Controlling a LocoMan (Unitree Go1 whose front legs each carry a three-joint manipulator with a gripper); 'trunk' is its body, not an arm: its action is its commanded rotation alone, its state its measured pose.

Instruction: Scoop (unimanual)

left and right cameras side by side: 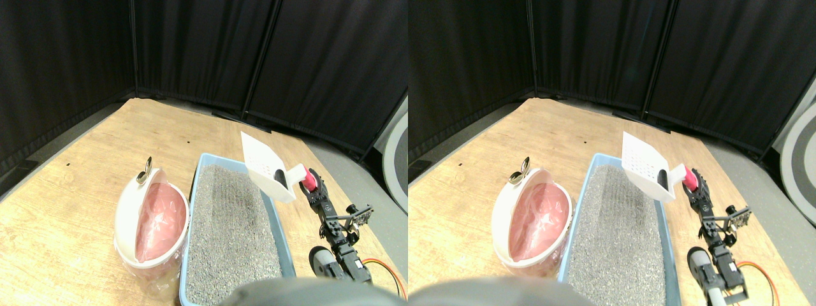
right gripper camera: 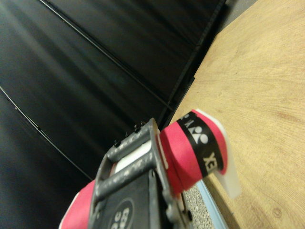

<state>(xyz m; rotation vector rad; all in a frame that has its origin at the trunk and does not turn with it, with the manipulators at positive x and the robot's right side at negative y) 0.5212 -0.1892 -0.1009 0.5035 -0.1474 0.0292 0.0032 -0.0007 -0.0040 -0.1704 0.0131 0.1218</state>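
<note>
You see one white scoop (left and right cameras side by side: pixel 266 167), its red-wrapped handle (left and right cameras side by side: pixel 308 180) clamped in the right gripper (left and right cameras side by side: pixel 314 186), lifted over the far right corner of the one blue litter tray (left and right cameras side by side: pixel 284 245). No lump can be seen in the scoop. One white bin (left and right cameras side by side: pixel 150 220) with a pink liner stands just left of the tray on the wooden floor (left and right cameras side by side: pixel 70 204).

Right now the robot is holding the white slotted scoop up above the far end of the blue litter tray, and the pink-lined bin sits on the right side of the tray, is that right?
Not quite. The pink-lined bin sits on the left side of the blue litter tray, not the right; the stereo pair view shows it. The rest holds: the right gripper holds the white slotted scoop above the tray's far end.
</note>
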